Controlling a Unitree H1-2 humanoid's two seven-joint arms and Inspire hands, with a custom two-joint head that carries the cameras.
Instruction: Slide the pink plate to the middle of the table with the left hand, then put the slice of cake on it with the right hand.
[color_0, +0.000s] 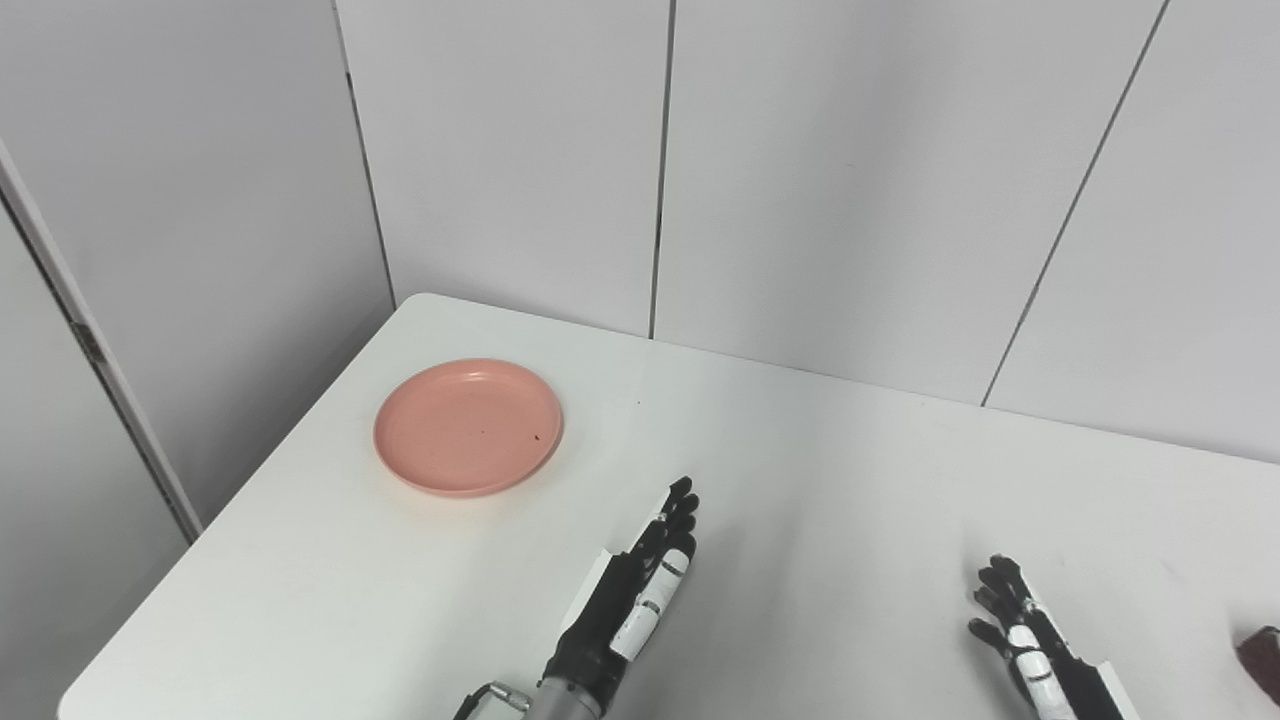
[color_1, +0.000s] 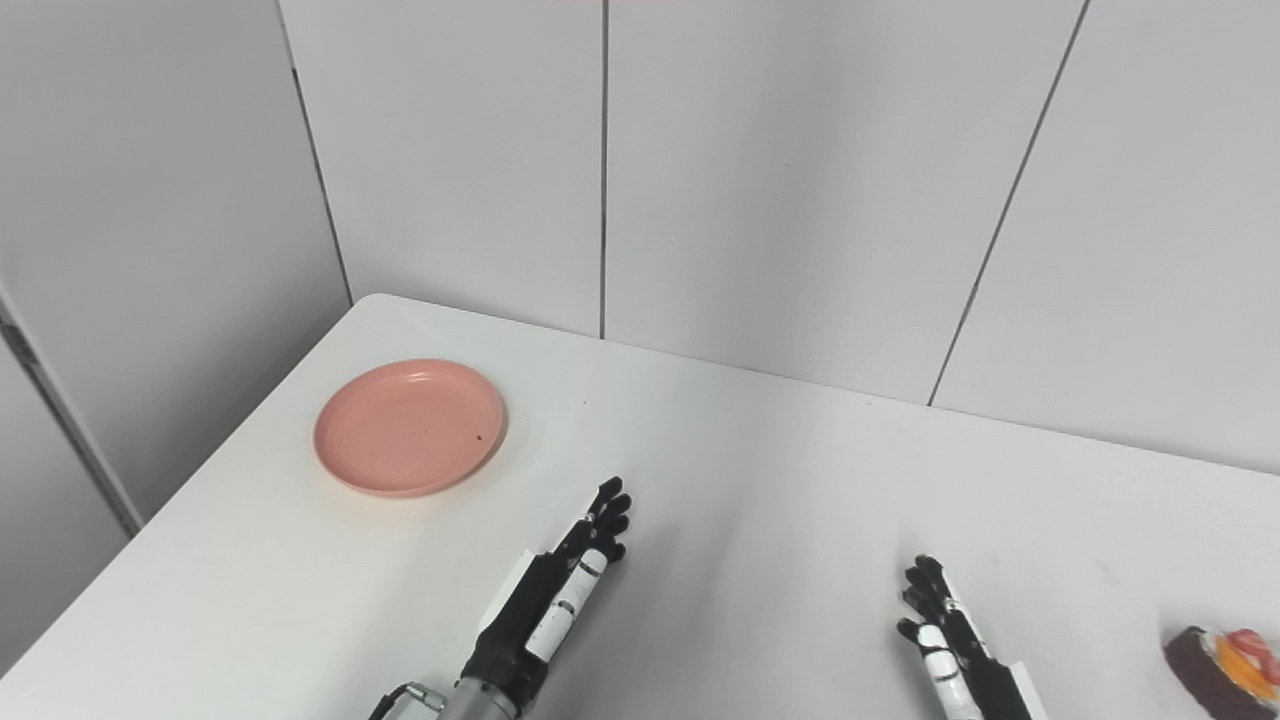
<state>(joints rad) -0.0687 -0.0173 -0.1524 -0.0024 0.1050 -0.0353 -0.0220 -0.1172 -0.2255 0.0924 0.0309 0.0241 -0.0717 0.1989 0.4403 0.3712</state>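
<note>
1. Grey panel walls behind a white bench (color_0: 800, 500).
2. Round, shallow pink plastic plate (color_0: 468, 427) sits far-left, untouched and empty.
3. Left hand (color_0: 640, 585) is flat, fingers (color_0: 680, 510) extended close together, holding nothing; right hand (color_1: 945, 640) is open, fingers spread.
4. Chocolate cake slice (color_1: 1220, 668) lies at the right edge, long axis roughly left-right; its pointing end is cut off.
5. Advice: press the plate's far rim, drag steadily to centre.

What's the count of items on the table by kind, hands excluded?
Pink plate: 1
Slice of cake: 1, at the right edge of the view
Total: 2
</note>
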